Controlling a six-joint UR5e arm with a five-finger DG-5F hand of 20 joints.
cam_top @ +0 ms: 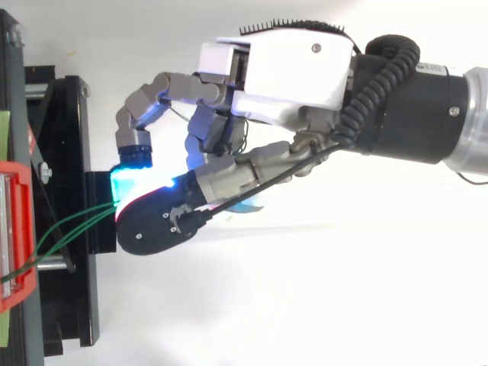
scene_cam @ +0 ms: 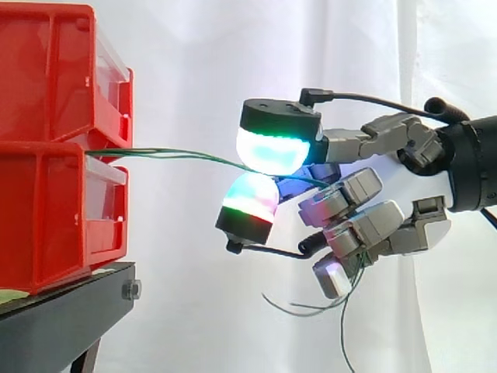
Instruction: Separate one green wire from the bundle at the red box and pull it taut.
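Note:
Two red bins (scene_cam: 46,210) are stacked on the black stand at the left, and thin green wires (scene_cam: 186,155) come out from between them. The strands run rightward in a gentle arc, close together, into my hand (scene_cam: 373,225). They pass between a cyan-glowing pad (scene_cam: 272,148) above and a green-and-magenta pad (scene_cam: 250,198) below, then go in among the curled fingers. Loose wire ends (scene_cam: 311,307) dangle below the hand. From above, the green wires (cam_top: 69,229) fan from the red bin (cam_top: 27,229) to the pads, with the hand (cam_top: 282,72) to the right.
The black stand (scene_cam: 62,311) carries the bins and its frame (cam_top: 69,152) reaches under the fingertips in the top view. A white curtain hangs behind. The arm comes in from the right edge.

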